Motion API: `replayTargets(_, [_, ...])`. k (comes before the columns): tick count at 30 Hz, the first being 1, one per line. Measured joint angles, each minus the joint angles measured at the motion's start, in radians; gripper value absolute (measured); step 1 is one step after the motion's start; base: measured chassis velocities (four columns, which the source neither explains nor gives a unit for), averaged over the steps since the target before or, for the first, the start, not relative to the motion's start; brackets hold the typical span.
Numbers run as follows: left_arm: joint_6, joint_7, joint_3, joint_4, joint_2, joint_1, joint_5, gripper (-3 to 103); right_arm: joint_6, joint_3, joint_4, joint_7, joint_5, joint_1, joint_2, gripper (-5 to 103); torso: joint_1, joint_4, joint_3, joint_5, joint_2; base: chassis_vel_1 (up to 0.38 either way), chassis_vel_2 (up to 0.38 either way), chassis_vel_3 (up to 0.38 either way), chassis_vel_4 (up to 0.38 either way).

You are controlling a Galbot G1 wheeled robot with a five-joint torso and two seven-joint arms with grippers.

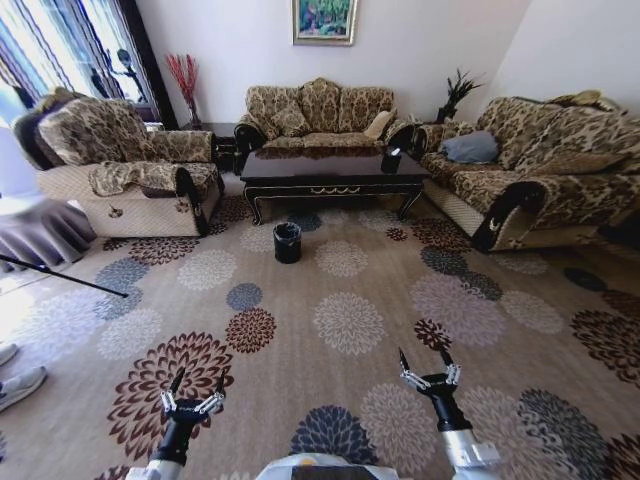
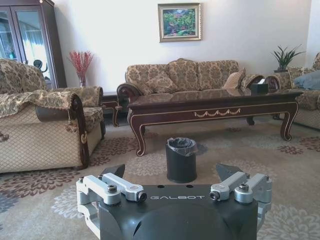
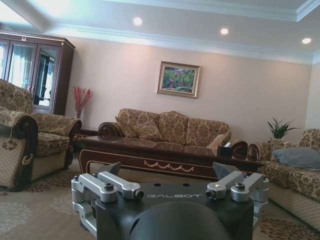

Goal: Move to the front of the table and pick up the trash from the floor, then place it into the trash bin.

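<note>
The dark glossy table with gold trim stands across the room among the sofas. The small black trash bin, lined with a black bag, sits on the floor just in front of the table's left half. I cannot make out any trash on the patterned carpet. My left gripper and right gripper are held low and close to me, both open and empty. In the left wrist view, the left gripper faces the bin and table. In the right wrist view, the right gripper faces the table.
Patterned sofas flank the table: an armchair at left, a sofa behind, another at right. A black tissue holder stands on the table. A thin black rod slants over the carpet at left. Open carpet lies between me and the bin.
</note>
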Motion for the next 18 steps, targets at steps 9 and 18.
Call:
replayTargets(9, [0.0,0.0,0.0,0.0,0.0,0.0,0.0,100,0.0,0.0,0.0,0.0,0.0,0.0,0.0,100,0.015,0.0,0.019,0.0,0.035,0.0,0.0,0.0,0.0])
replayTargets(18, [0.0,0.0,0.0,0.0,0.0,0.0,0.0,100,0.0,0.0,0.0,0.0,0.0,0.0,0.0,100,0.033,0.0,0.044,0.0,0.078,0.0,0.0,0.0,0.0])
